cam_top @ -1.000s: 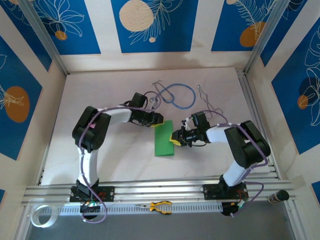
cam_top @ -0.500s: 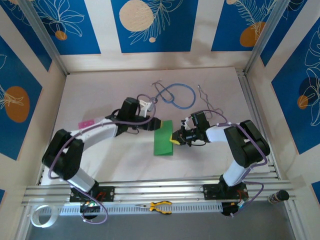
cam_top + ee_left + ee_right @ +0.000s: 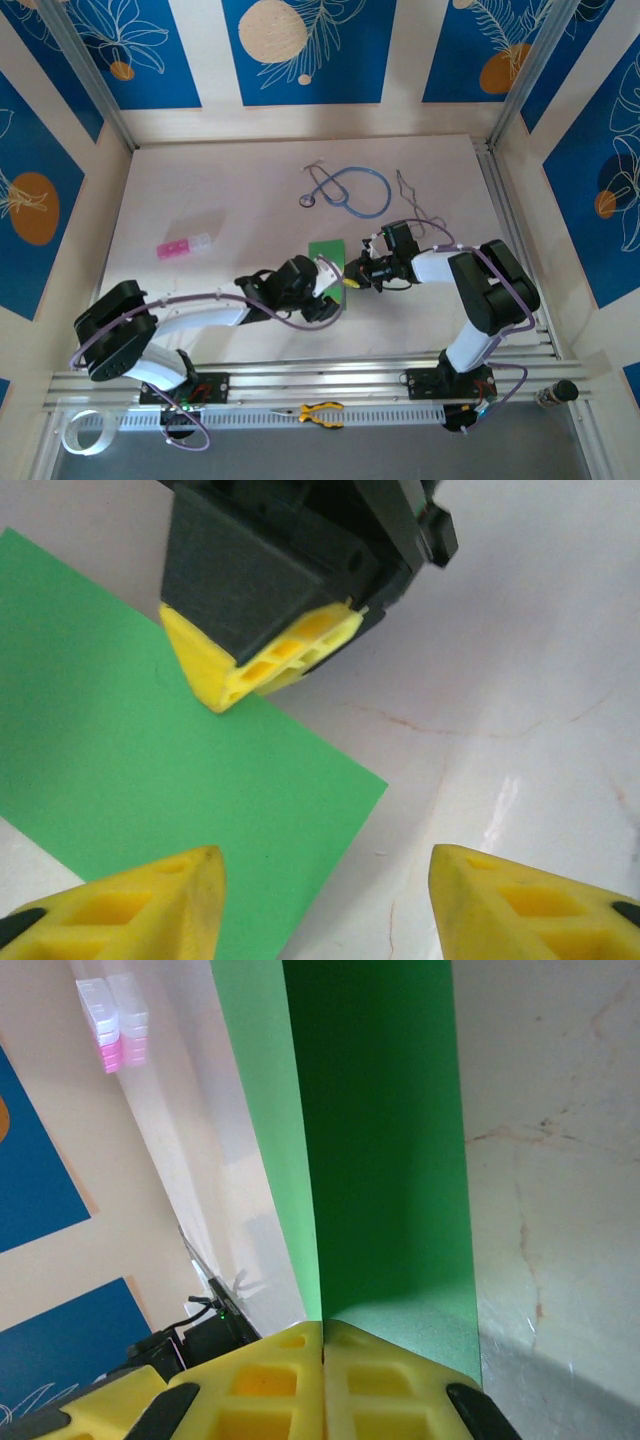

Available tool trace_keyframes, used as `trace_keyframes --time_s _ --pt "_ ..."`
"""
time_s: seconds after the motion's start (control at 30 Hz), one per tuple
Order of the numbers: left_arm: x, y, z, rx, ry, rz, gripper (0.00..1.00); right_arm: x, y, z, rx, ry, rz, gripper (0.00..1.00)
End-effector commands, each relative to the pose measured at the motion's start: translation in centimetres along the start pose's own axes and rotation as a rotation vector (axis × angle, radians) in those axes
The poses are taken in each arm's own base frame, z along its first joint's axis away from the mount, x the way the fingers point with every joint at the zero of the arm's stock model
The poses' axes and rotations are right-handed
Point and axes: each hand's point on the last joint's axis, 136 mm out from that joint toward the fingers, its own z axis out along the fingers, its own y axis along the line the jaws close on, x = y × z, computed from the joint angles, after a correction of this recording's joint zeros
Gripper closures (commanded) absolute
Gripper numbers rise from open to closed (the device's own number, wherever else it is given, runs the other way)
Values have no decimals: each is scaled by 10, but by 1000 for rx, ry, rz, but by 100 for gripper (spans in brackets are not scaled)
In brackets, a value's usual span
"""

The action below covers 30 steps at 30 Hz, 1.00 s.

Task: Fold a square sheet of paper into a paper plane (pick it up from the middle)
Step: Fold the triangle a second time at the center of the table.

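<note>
The right gripper (image 3: 322, 1345), its fingers pressed together, is being used to pinch the right edge of the green paper sheet (image 3: 380, 1160). The left gripper (image 3: 320, 880) is being held with its fingers apart over a corner at the sheet's near end. The sheet is lying near the middle of the bench (image 3: 230, 190), slightly toward the near edge. A blue stethoscope (image 3: 355, 190) is lying toward the far edge.

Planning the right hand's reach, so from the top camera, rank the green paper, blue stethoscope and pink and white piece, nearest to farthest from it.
1. green paper: pinched in the right hand.
2. blue stethoscope: farther back on the table.
3. pink and white piece: far over on the left.
</note>
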Motion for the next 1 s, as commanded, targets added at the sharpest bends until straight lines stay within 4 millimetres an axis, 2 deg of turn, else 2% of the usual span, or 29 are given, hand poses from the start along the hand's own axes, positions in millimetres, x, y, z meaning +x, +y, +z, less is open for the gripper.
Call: trace_keyframes --time_s 0.0,0.27,0.57,0.77,0.97 --pt "8 8 6 -150 63 140 41 1 7 -2 -11 17 13 92" --pt "6 -5 25 -238 116 236 39 1 6 -2 -6 13 15 92" --pt "10 -3 36 -288 161 266 40 1 5 -2 -4 14 16 92" --pt "14 -6 39 -268 172 267 55 1 4 -1 -2 15 18 92" --pt "10 -7 40 -266 154 268 64 1 4 -2 -1 15 19 92"
